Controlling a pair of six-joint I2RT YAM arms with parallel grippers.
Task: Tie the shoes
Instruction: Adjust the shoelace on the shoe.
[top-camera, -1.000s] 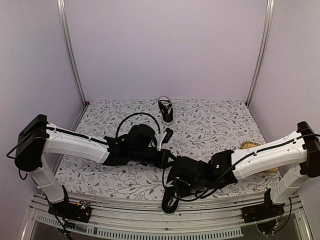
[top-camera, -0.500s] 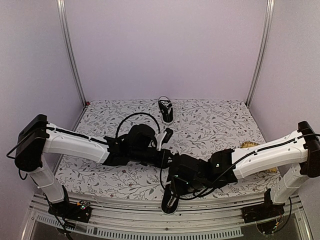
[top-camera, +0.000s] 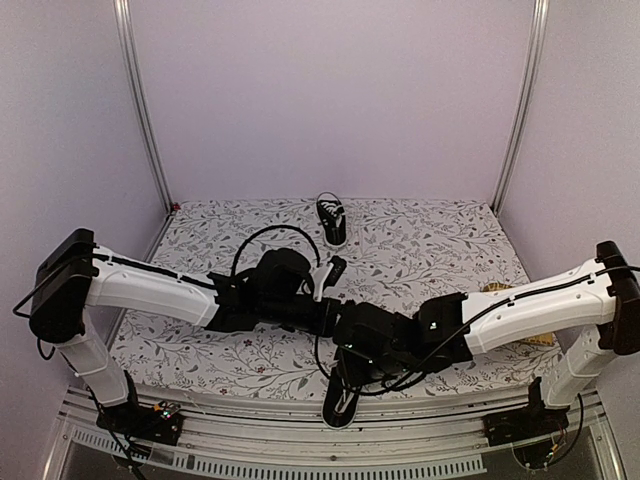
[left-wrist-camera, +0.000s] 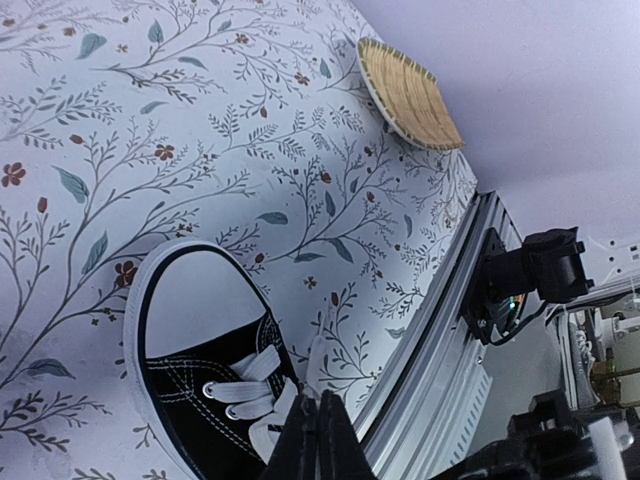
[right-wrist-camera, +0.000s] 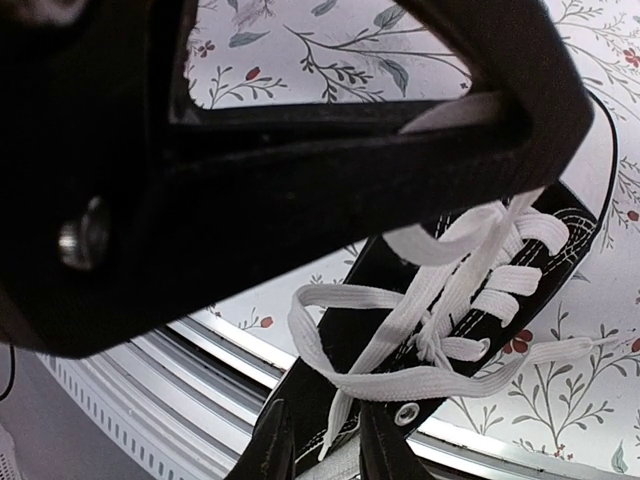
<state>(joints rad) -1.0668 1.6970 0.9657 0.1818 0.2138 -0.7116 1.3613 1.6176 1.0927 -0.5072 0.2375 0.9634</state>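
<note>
Shoe (top-camera: 338, 408) lies at the near bench (top-camera: 450, 250) edge. Left hand (left-wrist-camera: 320, 440) pinches a lace (right-wrist-camera: 440, 235) and right hand (right-wrist-camera: 325, 440) is narrowly open, so a tug could drag it off.

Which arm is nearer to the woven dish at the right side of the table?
Right. The right arm crosses over the woven dish and partly hides it; the left arm is far off, on the left side.

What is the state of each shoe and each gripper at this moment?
near shoe: upright, laces untied and loose
far shoe: upright at the back, lacing unclear
left gripper: shut on one of the laces
right gripper: open, a strand between its fingers
</note>
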